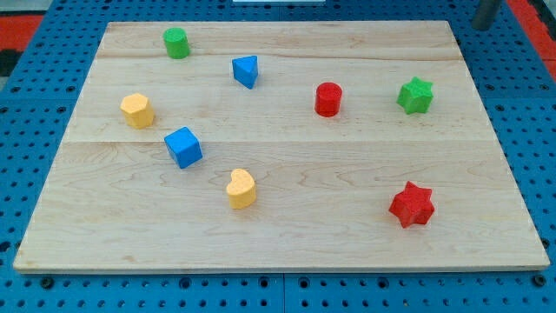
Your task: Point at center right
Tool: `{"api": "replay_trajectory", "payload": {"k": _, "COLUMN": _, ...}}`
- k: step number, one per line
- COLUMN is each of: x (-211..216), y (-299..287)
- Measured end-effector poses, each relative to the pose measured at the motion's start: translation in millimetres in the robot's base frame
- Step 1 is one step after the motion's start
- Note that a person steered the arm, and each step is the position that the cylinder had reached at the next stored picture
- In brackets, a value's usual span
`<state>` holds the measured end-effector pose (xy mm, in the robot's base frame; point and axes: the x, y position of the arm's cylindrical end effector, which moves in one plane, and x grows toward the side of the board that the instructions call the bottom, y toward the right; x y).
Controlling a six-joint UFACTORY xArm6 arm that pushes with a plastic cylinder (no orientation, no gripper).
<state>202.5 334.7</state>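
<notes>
My tip [481, 25] shows at the view's top right, just past the board's top right corner, and touches no block. The nearest block is the green star [415, 96], below and left of the tip. A red cylinder [327, 99] stands left of the green star. A red star [411, 205] sits at the lower right. A blue triangular block [247, 70] and a green cylinder [176, 43] are at the upper left. A yellow hexagonal block [137, 110], a blue cube [183, 147] and a yellow heart [241, 189] lie at the left and centre.
The blocks rest on a light wooden board [486, 148]. Around it is a blue perforated table [539, 113]. Red patches show at the top corners of the view.
</notes>
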Motion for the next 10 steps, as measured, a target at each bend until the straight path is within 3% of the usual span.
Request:
{"api": "replay_trajectory", "payload": {"k": 7, "x": 22.3, "y": 10.9}}
{"api": "replay_trajectory", "payload": {"k": 10, "x": 162.2, "y": 6.0}}
